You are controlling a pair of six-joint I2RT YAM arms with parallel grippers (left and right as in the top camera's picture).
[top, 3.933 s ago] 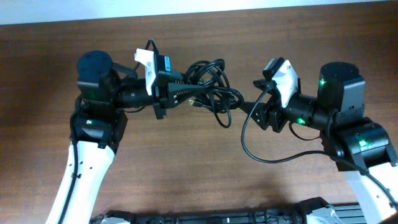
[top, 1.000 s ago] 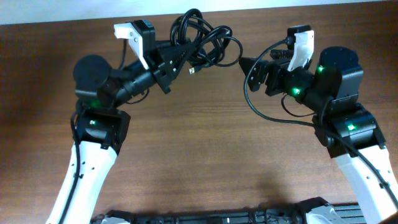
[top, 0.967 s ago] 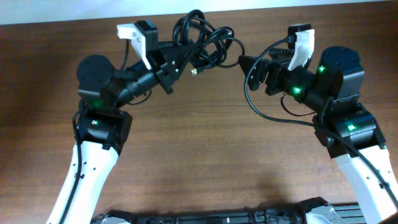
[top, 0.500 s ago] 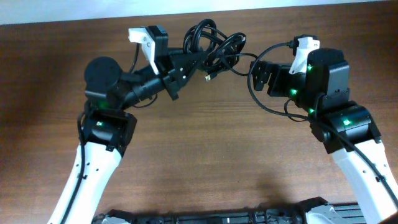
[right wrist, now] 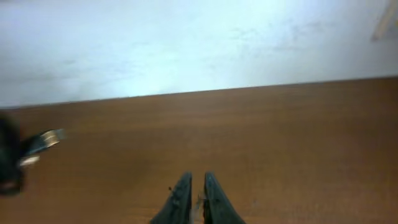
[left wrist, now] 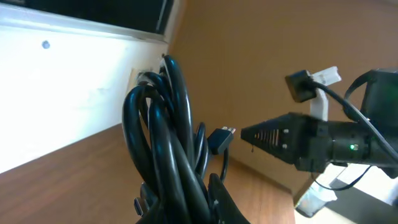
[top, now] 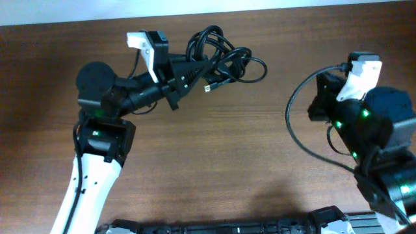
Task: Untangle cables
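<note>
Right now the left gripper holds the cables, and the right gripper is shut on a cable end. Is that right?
No. The left gripper does hold the cables, but the right gripper is shut on nothing: the right wrist view shows its jaws together, empty, away from the cables.

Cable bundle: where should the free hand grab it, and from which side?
Probably the single loop jutting from the cable bundle toward the right hand, approached from the right: it stands clear of the rest, while the left hand pinches the opposite side.
</note>
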